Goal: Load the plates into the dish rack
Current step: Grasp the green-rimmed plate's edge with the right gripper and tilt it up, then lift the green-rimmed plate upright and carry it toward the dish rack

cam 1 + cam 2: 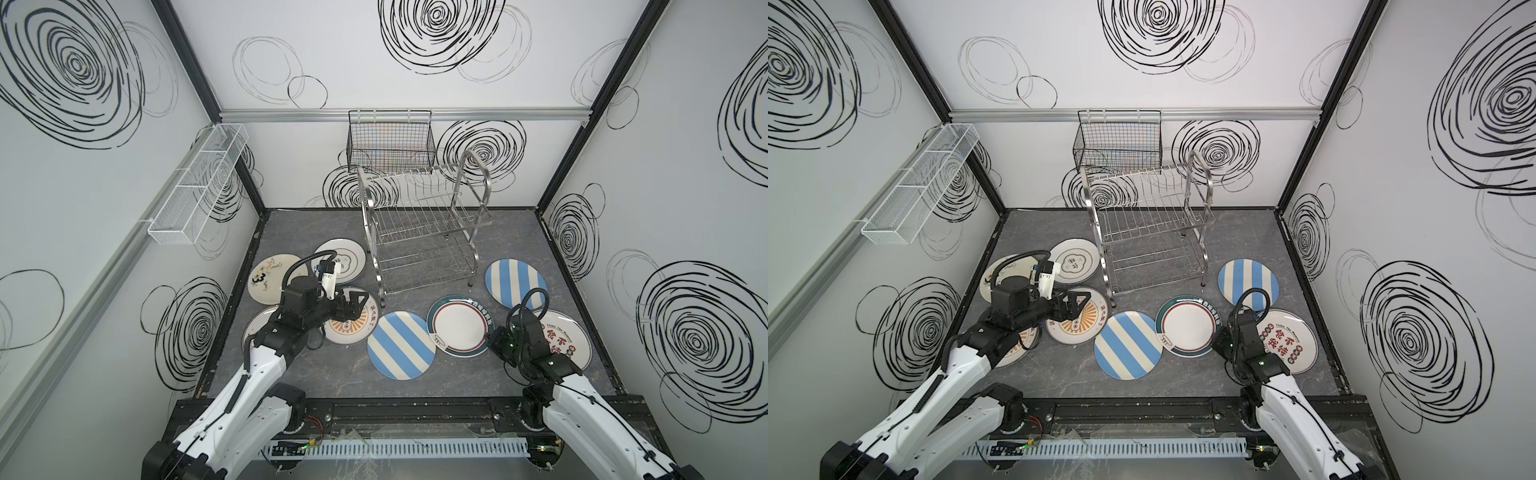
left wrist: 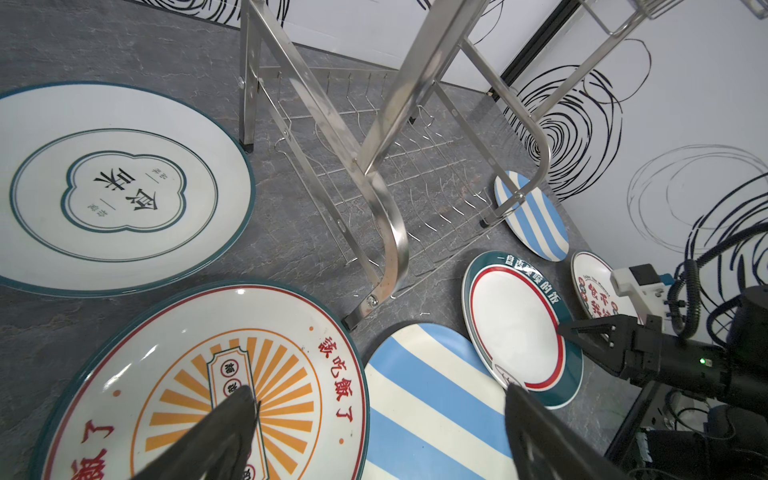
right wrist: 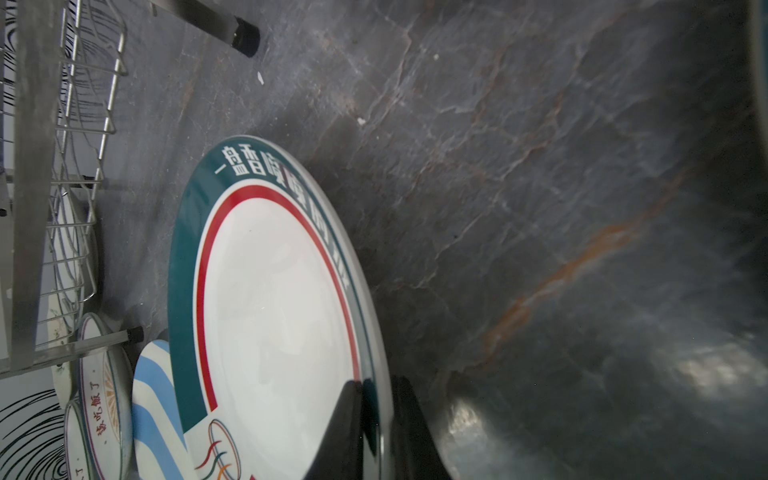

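Here, my right gripper [image 3: 376, 399] clamped the green-rimmed plate [image 3: 270, 311] by its rim, on the surface [image 1: 457, 386] near the dish rack [image 1: 424, 224]; my left gripper [image 2: 380, 399] hung spread wide above the orange plate [image 2: 178, 340].

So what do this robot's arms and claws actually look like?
Both the left arm and right arm have glossy white shells lower down, then chunky black joints toward the wrist. A ribbed black cable loops above each wrist. The left gripper and right gripper are black, each with two tapered fingers. A small green light glows on the right arm.
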